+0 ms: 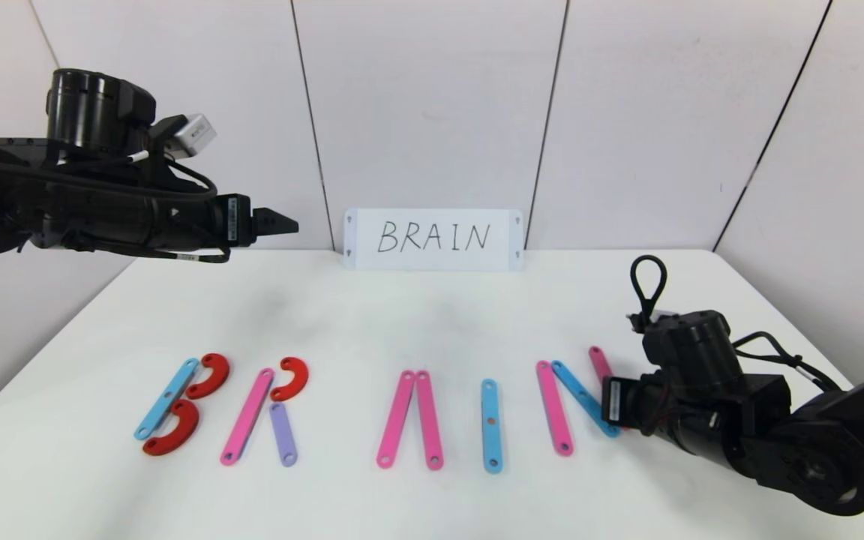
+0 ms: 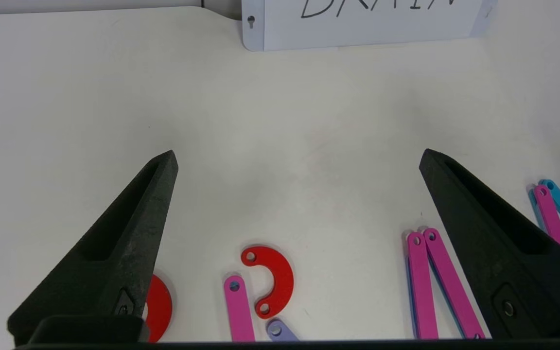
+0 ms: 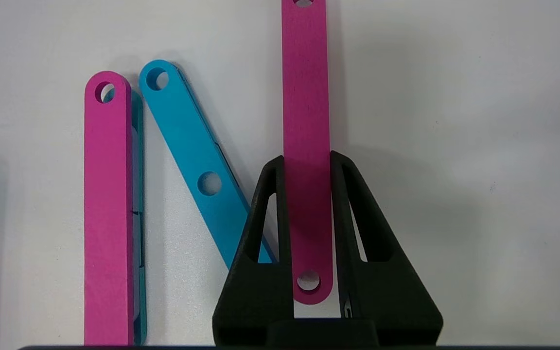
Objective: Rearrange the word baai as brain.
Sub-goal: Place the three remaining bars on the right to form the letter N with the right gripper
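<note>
The word [image 1: 402,412] lies in a row along the near part of the table [image 1: 432,315], with bare surface between it and the white card [image 1: 433,238] at the back edge. The right claw [image 3: 307,167], low at the word's right end, pinches a pink strip [image 3: 306,97] beside the blue diagonal strip [image 3: 197,165]. The left claw [image 2: 297,155] hovers spread wide above the table's left side.

Right pincer [image 3: 307,163] grips a pink strip [image 3: 306,97]; beside it lie a slanted blue strip [image 3: 197,160] and another pink strip [image 3: 108,209]
</note>
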`<state>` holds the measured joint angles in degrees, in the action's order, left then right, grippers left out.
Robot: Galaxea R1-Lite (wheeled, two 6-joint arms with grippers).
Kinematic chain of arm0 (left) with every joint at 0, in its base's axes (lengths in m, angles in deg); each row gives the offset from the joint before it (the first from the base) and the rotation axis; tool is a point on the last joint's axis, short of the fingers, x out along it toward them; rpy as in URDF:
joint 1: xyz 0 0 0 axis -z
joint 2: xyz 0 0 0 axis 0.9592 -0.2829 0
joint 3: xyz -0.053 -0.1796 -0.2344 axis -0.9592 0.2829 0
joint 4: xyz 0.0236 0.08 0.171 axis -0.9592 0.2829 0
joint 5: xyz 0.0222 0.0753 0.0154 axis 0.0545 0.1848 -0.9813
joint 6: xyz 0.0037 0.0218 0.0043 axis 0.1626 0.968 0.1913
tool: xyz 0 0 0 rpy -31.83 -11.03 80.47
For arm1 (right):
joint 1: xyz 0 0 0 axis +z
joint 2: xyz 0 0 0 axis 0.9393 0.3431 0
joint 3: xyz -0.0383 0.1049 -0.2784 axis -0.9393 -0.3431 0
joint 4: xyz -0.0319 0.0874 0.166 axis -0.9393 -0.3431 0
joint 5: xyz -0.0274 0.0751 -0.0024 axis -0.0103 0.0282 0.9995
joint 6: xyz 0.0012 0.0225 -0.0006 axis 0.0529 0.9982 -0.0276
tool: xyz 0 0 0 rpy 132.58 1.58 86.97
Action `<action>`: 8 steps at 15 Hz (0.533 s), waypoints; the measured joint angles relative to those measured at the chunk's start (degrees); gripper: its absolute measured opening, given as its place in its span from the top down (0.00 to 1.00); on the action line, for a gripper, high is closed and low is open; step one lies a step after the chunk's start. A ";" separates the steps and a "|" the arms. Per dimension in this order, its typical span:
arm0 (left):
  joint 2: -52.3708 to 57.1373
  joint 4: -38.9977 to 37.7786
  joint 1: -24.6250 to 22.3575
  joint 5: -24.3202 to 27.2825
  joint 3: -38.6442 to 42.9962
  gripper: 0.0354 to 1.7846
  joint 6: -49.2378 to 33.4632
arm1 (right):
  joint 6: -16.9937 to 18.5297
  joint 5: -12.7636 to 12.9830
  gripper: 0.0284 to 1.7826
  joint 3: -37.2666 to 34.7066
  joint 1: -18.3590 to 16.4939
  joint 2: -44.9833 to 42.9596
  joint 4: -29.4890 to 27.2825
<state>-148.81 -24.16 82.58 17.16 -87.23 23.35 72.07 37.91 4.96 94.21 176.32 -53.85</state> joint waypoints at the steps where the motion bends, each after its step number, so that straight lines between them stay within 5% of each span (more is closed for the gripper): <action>1: 0.00 0.01 0.06 0.00 0.00 0.03 0.00 | 0.00 0.02 0.86 -0.32 0.06 0.00 -0.01; 5: 0.00 0.06 0.13 -0.02 0.05 0.03 0.00 | 0.00 0.00 0.75 -0.72 -0.22 -0.74 -0.01; 8: 0.00 0.06 0.22 0.02 0.09 0.03 0.00 | -0.05 -0.05 0.51 -0.72 -0.63 -1.34 -0.01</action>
<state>-148.81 -24.10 82.80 17.18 -87.14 23.35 72.02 37.86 4.25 93.57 174.97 -53.87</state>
